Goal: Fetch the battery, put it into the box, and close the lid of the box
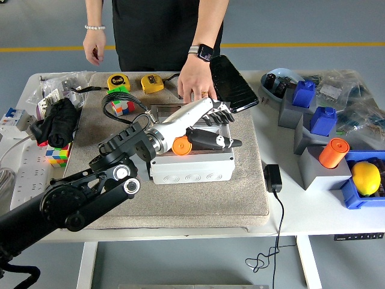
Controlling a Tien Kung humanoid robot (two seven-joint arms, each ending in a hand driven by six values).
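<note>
Toward the bench's (337, 208) far edge, the left robot hand (207, 126) lies spread, fingers flat, on the grey box (191, 167), whose lid is open; the battery is in view.

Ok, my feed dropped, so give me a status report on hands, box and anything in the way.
Left hand open, flat over the box. Right hand out of view. Lid looks open. Person's hand rests by the box's far edge.
</note>
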